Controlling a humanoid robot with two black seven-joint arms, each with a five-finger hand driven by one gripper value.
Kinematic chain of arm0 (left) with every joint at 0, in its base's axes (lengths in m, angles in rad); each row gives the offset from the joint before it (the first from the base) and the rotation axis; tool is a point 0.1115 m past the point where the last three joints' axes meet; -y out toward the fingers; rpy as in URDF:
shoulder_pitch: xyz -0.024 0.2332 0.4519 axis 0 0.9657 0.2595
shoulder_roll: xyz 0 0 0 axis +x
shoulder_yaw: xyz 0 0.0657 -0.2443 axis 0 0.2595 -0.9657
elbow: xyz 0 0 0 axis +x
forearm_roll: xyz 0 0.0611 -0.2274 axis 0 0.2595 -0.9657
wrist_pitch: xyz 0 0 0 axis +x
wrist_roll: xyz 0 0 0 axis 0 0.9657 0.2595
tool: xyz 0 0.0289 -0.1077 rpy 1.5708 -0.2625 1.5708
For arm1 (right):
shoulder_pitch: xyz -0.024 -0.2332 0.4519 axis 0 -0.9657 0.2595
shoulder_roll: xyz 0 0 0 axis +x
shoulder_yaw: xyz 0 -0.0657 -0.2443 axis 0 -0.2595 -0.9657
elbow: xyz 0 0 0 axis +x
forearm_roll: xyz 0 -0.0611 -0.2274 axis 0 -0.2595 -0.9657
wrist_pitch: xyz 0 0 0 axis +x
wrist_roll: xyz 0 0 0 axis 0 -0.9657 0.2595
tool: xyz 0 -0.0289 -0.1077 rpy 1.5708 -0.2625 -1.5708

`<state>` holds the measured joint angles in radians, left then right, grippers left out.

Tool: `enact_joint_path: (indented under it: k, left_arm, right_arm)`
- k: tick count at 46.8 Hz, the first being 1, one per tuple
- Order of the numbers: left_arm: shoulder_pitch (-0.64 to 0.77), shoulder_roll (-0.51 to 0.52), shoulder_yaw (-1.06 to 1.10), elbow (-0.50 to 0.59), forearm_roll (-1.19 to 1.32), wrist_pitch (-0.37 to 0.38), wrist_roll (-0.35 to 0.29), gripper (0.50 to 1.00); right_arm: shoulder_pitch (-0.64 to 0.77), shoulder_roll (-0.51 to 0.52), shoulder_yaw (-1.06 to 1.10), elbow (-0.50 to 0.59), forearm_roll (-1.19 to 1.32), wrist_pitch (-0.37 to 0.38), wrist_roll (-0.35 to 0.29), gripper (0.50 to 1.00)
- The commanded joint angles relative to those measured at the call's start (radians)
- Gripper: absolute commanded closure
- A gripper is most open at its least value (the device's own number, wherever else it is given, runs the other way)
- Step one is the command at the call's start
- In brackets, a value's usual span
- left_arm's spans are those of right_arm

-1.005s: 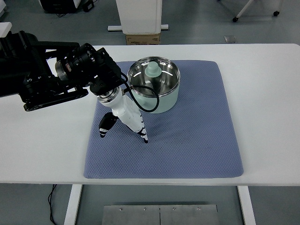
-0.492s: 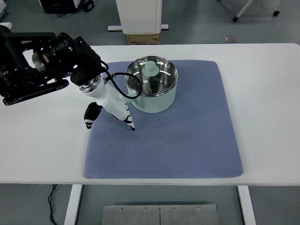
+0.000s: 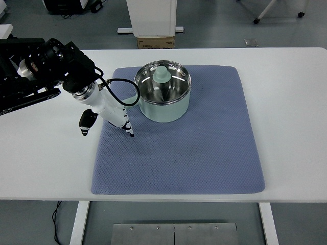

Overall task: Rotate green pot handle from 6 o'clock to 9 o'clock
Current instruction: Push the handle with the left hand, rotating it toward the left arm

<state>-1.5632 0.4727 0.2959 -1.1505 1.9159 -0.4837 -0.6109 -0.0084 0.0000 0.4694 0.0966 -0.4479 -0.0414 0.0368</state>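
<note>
pot [image 3: 162, 98]: back part of mat [image 3: 204, 153], slightly left of centre, upright, pale green; side handle not visible.
left hand [image 3: 110, 115]: just left of pot, apart, fingers loosely extended, holding nothing.
next: confirm handle bearing before re-contact; push tangentially, low.
vs earlier: hand withdrawn leftward; pot nudged left.

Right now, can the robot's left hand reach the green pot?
Probably yes. The left hand hangs just left of the green pot, over the blue mat's edge, holding nothing. Only bare mat lies between its fingertips and the pot's side.
</note>
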Motion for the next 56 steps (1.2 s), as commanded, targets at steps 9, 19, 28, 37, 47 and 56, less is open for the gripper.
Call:
enact_joint_path:
  k: [9, 19, 28, 37, 47, 56]
  left_arm:
    - [-0.006, 0.015, 0.0, 0.018, 0.0, 0.0, 0.0, 0.5]
    - [-0.009, 0.015, 0.0, 0.041, 0.002, 0.002, 0.0, 0.5]
    - [-0.003, 0.015, 0.0, 0.077, 0.002, 0.025, 0.0, 0.5]
    - [0.0, 0.014, 0.0, 0.104, 0.002, 0.027, 0.0, 0.5]
    - [0.009, 0.012, 0.0, 0.14, 0.002, 0.034, 0.0, 0.5]
    - [0.022, 0.009, 0.0, 0.147, -0.003, 0.054, 0.0, 0.5]
  right_arm:
    - [0.001, 0.0, 0.0, 0.0, 0.0, 0.0, 0.0, 0.5]
    - [0.001, 0.0, 0.0, 0.0, 0.0, 0.0, 0.0, 0.5]
    - [0.001, 0.0, 0.0, 0.0, 0.0, 0.0, 0.0, 0.5]
    - [0.001, 0.0, 0.0, 0.0, 0.0, 0.0, 0.0, 0.5]
    - [0.001, 0.0, 0.0, 0.0, 0.0, 0.0, 0.0, 0.5]
    - [0.001, 0.0, 0.0, 0.0, 0.0, 0.0, 0.0, 0.5]
